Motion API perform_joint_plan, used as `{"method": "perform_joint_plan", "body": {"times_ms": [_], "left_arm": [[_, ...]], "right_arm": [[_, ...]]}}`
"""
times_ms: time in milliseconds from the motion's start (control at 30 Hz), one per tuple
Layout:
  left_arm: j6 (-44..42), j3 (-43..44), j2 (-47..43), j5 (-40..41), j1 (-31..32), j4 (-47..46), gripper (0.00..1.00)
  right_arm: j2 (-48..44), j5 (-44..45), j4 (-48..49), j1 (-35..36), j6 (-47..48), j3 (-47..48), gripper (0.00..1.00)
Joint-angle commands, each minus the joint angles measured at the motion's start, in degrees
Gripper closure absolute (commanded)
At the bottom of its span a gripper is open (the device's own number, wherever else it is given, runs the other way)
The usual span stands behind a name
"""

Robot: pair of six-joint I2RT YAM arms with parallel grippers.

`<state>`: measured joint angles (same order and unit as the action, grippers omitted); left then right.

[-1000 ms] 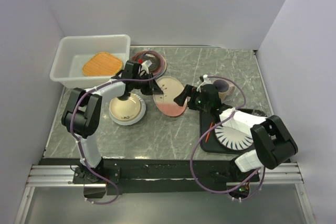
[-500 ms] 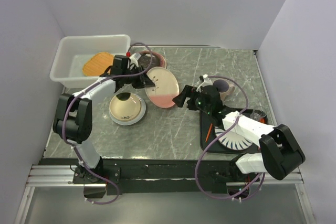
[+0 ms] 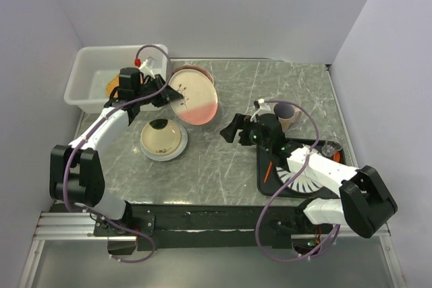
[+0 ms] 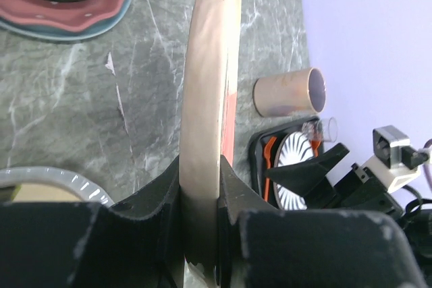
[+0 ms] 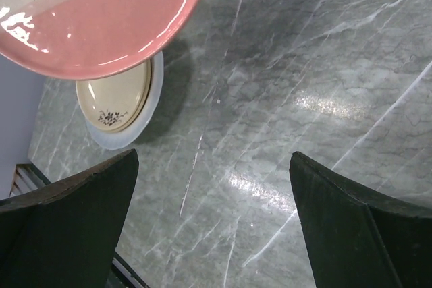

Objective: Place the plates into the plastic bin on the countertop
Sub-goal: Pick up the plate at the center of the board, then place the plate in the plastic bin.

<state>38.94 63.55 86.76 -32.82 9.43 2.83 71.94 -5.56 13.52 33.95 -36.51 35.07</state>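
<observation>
My left gripper (image 3: 164, 94) is shut on the rim of the pink plate (image 3: 194, 94), held in the air right of the plastic bin (image 3: 86, 65). In the left wrist view the plate (image 4: 208, 85) stands edge-on between my fingers (image 4: 156, 202). The orange plate (image 3: 113, 85) lies in the bin, mostly hidden by my arm. The dark brown pink-rimmed plate (image 4: 74, 5) lies on the countertop (image 3: 223, 160) behind the held plate. The tan-gold plate on a white one (image 3: 163, 139) sits at the front left. My right gripper (image 3: 231, 130) is open and empty above bare countertop; the pink plate (image 5: 101, 18) shows in its view.
A black tray (image 3: 264, 180) at the right holds the striped white plate (image 3: 304, 177) and an orange utensil (image 3: 268, 170). A tan cup (image 3: 287, 112) stands upright behind it, with a small clear glass (image 3: 331, 148) near the tray's right corner. Walls close in at the back and the sides.
My left arm has lifted the pink plate from the middle of the countertop and carried it back and left, close to the bin. My right gripper has drawn back a little.
</observation>
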Motion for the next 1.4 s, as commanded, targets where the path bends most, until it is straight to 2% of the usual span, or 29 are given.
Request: {"method": "perform_joint_plan", "body": {"times_ms": [0, 367, 633, 1000, 1367], "left_arm": [[5.09, -1.4, -7.13, -0.76, -1.87, -11.7, 0.99], [10.62, -8.35, -16.35, 2.06, -8.54, -17.5, 0.99], [16.16, -11.69, -19.35, 2.05, -14.34, -22.6, 0.99], [21.96, -14.06, -18.74, 3.73, -20.5, -27.34, 0.99], [27.15, -16.35, -13.73, 3.81, -25.6, -34.81, 0.99]], "right_arm": [[-2.16, 1.61, -0.07, 0.76, 0.92, -0.88, 0.0], [-2.25, 1.7, 0.46, 1.73, 0.48, -1.5, 0.0], [-1.98, 1.87, 0.28, 1.82, 0.83, -1.41, 0.0], [-1.37, 2.14, 0.01, 1.9, 1.36, -1.14, 0.0], [0.74, 2.4, 0.01, 1.9, 2.23, -0.09, 0.0]]}}
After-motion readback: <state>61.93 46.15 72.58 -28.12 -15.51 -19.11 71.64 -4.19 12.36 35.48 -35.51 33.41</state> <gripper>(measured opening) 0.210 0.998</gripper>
